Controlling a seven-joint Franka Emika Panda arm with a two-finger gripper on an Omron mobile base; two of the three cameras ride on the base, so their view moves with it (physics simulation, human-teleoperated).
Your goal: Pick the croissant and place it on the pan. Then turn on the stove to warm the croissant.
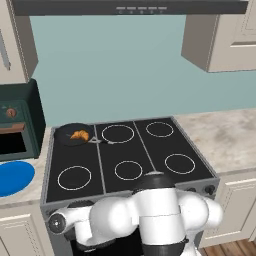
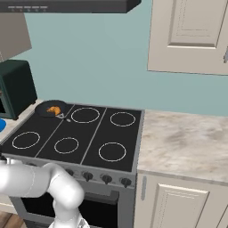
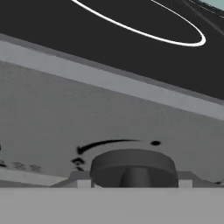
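The black stove cooktop (image 1: 127, 152) with a grey front panel has six white burner rings, and from the left base camera the robot's own white body covers most of that panel, so only a couple of dark knobs peek out at the right; the right base camera shows more of the row, though the arm cuts off its left end. The beige marbled desk (image 2: 182, 142) runs off the right edge. The dark green toaster oven (image 1: 17, 122) is cropped at the left, same with the round blue plate (image 1: 14, 177). One small round black frying pan (image 1: 74, 135) sits on the back-left burner, its short handle pointing right, and the one golden-orange crescent croissant (image 1: 80, 135) lies inside it, tiny and a bit blurry. Up close in the hand camera there's one dark round knob (image 3: 133, 168) on the grey panel, bottom cut off. Can't tell if the claw is spread or pinching the knob.
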